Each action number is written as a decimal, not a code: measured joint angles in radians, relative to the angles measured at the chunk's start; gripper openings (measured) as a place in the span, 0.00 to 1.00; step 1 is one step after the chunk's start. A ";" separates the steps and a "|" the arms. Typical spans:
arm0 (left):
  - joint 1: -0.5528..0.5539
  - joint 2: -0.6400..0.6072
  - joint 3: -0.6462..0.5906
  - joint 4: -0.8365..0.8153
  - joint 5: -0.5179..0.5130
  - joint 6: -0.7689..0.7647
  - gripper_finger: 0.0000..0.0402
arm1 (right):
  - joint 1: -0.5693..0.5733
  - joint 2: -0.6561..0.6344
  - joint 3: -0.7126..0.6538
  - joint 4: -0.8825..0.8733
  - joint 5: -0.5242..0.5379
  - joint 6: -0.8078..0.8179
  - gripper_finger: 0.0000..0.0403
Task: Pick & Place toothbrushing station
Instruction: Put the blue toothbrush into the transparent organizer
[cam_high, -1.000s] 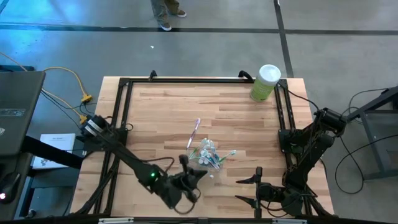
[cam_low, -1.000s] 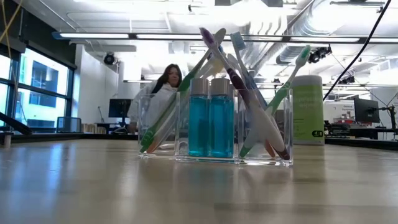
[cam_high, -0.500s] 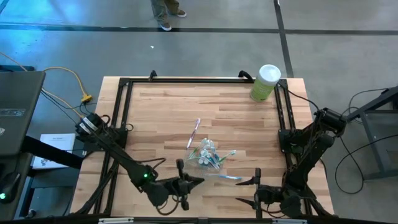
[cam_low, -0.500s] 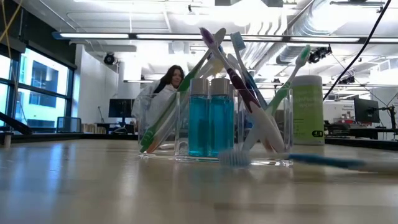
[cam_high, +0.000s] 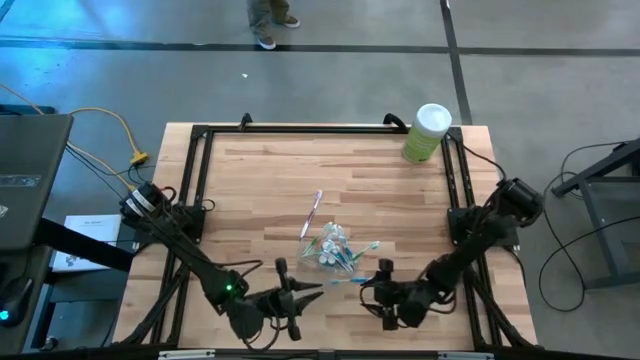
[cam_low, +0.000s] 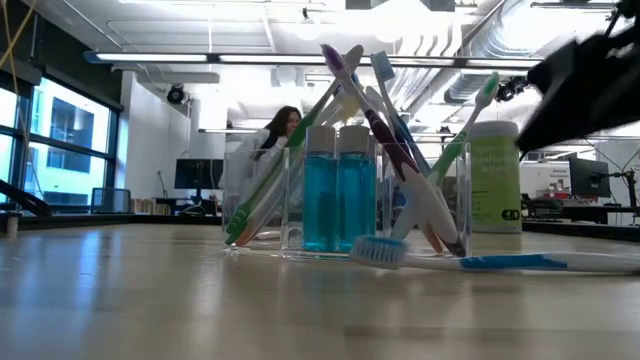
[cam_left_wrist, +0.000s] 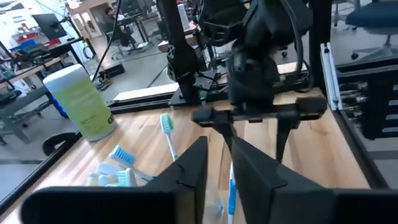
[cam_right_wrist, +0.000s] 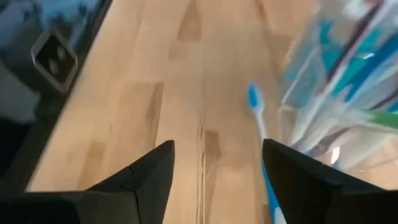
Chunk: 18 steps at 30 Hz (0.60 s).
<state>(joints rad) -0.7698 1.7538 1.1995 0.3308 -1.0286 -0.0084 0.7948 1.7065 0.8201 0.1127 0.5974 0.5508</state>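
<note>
High view: right arm (cam_high: 470, 245) stretched low, fingers (cam_high: 384, 268) spread beside blue toothbrush (cam_high: 352, 282).

Both arms reach over the table's near edge, left gripper (cam_high: 285, 297) narrowly parted, right gripper (cam_high: 384, 293) wide.

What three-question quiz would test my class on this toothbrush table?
1. True or false: a blue toothbrush lies on the table, outside the holder.
2. Where is the canister? A) upright at the table's far right corner; B) inside the holder; C) lying flat at the centre.
3. Fill in: the right end effector, near the toothbrush, is ____ (open/shut).

Key: 1 true; 2 A; 3 open.
</note>
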 joint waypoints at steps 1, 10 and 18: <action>-0.001 0.000 0.000 -0.003 -0.009 0.007 0.18 | -0.007 0.012 0.002 0.000 -0.021 -0.020 0.58; 0.000 -0.019 0.000 -0.023 -0.159 0.068 0.30 | -0.070 0.181 0.181 -0.021 -0.103 -0.262 0.58; 0.001 -0.105 0.000 -0.169 -0.022 -0.025 0.30 | -0.170 0.219 0.263 -0.187 -0.059 -0.240 0.58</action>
<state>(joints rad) -0.7689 1.6483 1.1999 0.1619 -1.0502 -0.0334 0.6246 1.9259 1.0828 -0.0742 0.5382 0.3108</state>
